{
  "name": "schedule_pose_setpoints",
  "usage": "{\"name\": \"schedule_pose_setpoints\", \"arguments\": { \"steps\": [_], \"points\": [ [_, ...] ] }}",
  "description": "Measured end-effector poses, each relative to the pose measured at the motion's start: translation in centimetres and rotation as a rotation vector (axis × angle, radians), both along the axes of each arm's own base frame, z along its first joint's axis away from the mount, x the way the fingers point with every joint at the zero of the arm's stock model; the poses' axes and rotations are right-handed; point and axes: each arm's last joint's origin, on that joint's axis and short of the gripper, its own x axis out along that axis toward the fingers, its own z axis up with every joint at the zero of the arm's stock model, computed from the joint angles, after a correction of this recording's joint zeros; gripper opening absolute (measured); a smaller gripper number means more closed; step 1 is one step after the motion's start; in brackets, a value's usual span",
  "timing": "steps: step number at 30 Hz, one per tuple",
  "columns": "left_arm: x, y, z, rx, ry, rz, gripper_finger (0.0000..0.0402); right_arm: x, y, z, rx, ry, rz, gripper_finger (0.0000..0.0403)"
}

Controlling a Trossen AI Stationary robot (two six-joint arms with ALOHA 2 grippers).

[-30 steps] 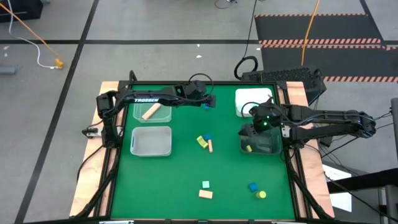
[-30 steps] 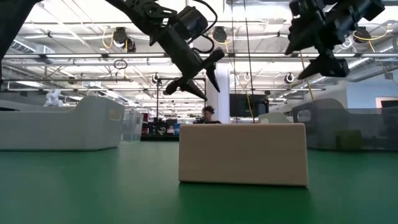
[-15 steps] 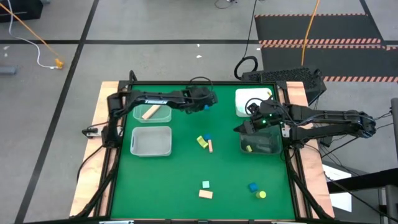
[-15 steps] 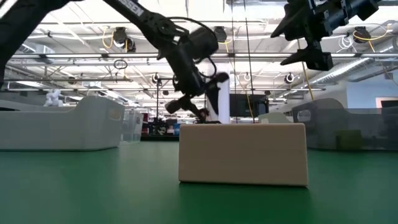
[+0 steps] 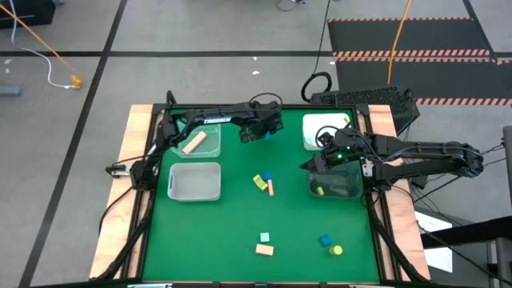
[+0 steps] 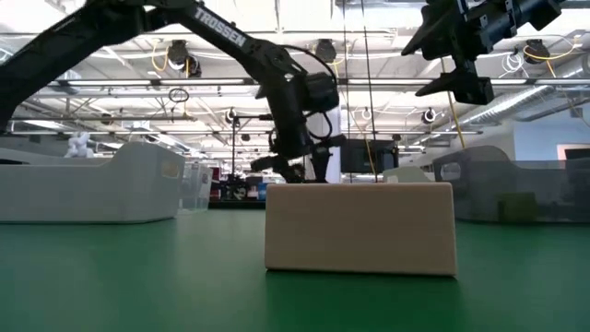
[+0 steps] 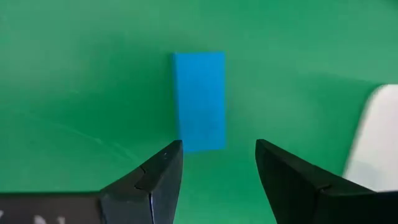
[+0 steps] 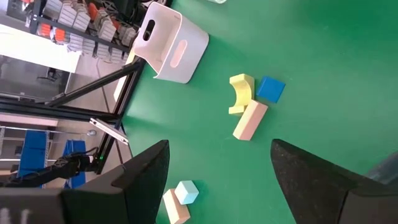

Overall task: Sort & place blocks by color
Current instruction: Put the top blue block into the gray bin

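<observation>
My left gripper (image 5: 258, 134) stands open at the table's far middle, pointing steeply down. A blue bar block (image 7: 199, 99) lies flat on the green mat just ahead of its fingertips, untouched. My right gripper (image 5: 318, 162) hangs open in the air over the clear bin (image 5: 334, 186) at the right, holding nothing. Other blocks lie on the mat: a yellow arch (image 5: 258, 182), a blue cube (image 5: 267, 175) and a tan bar (image 5: 270, 189) at the middle, and mint (image 5: 264, 238), tan (image 5: 264, 250), blue (image 5: 325, 240) and yellow (image 5: 337, 250) ones near the front.
A clear bin (image 5: 194, 144) at the far left holds a tan plank, and a whitish-grey bin (image 5: 194, 182) stands in front of it. A white bin (image 5: 324, 130) stands at the far right. The right clear bin holds a yellow-green block (image 5: 319, 190).
My left gripper has sunk toward the mat over the blue bar and has rolled and tipped from a slant to pointing steeply down, still open. My right gripper has tipped up a little over its bin.
</observation>
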Motion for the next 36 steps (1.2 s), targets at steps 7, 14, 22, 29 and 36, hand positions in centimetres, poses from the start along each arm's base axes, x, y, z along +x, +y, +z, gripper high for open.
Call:
{"name": "schedule_pose_setpoints", "arguments": {
  "steps": [7,14,22,29,36],
  "points": [
    [0.6,0.5,-1.2,-0.061,0.024,0.025,0.0202,0.0,0.0,0.0,0.001,0.000,0.000,0.0272],
    [-0.1,1.3,-2.3,-0.147,0.055,0.066,0.0202,0.0,0.0,0.0,0.000,0.000,0.000,0.0272],
    [-0.1,1.4,-2.6,-0.154,0.063,0.064,0.0202,0.0,0.0,0.0,0.000,0.000,0.000,0.0272],
    [-0.2,1.4,-2.7,-0.155,0.079,0.063,0.0201,0.0,0.0,0.0,0.001,0.000,-0.001,0.0272],
    [0.0,0.8,-2.7,-0.042,0.132,-0.078,0.0132,0.0,0.0,0.0,0.000,0.000,0.000,0.0272]
  ]
}}
